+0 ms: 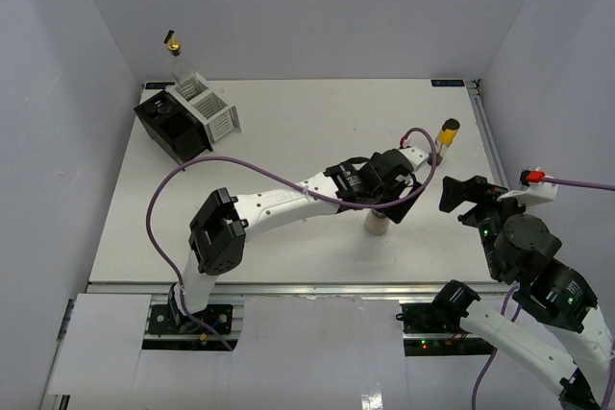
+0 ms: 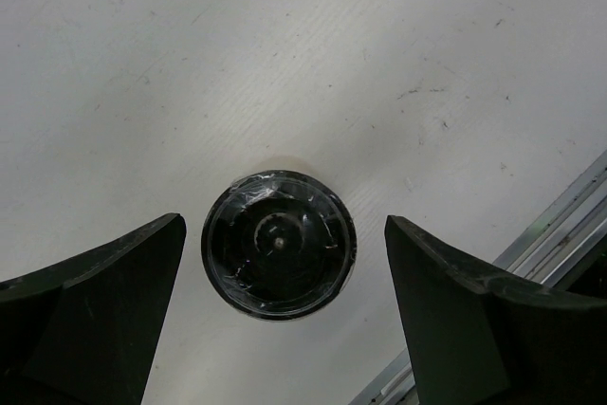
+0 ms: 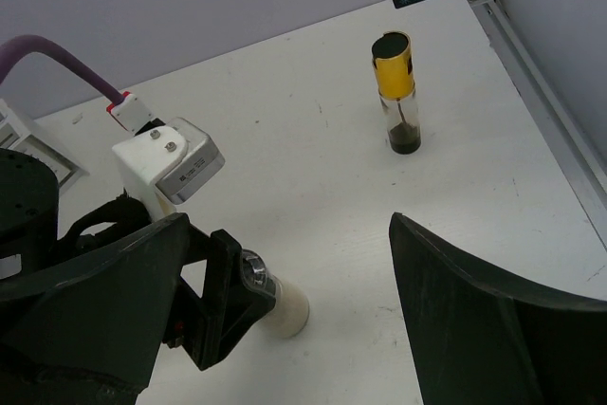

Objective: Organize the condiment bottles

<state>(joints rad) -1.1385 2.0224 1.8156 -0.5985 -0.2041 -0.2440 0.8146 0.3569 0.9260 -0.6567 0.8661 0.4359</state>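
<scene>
Both wide, left tool over cream shaker, right tool empty, cap face only from left wrist

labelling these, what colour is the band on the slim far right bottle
Yellow. The slim bottle shows best in the right wrist view.

The table is white with faint dark scuffs, and the walls are pale lilac. One rack is black, the other white and slotted. The tall bottle is clear with a gold pourer. The slim bottle has a black cap, a yellow band and a dark base. The shaker is cream with a silver top. The round cap is glossy black. The cable is purple. The left arm is white with black joints.
</scene>
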